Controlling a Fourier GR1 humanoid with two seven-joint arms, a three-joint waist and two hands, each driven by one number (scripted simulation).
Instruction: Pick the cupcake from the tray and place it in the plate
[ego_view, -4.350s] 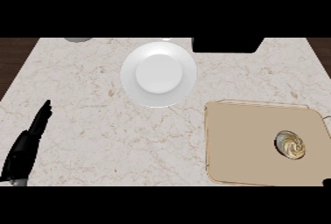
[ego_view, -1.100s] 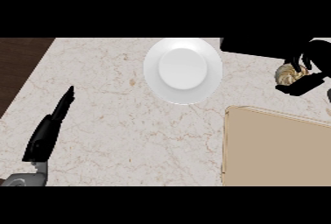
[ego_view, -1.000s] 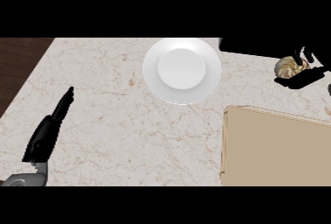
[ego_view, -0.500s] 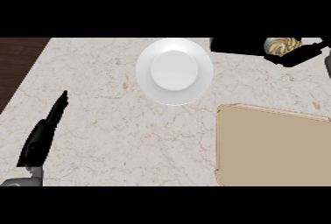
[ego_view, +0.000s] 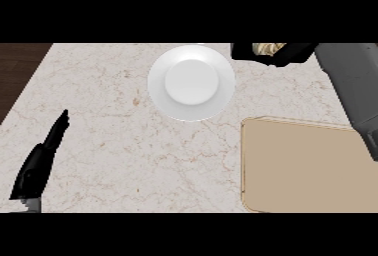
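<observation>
The small cupcake with pale swirled frosting sits in the black right hand, whose fingers are curled round it. It is held at the far edge of the pale marble counter, just right of the round white plate and well clear of the tan square tray at the near right corner.

It likely handles light, soft and easily crushed, so it is best held by its lower sides, not the frosting. It is squat and round, with no real long axis. The fingers hide which way its top faces.

The left hand rests at the counter's near left edge, fingers straight.
</observation>
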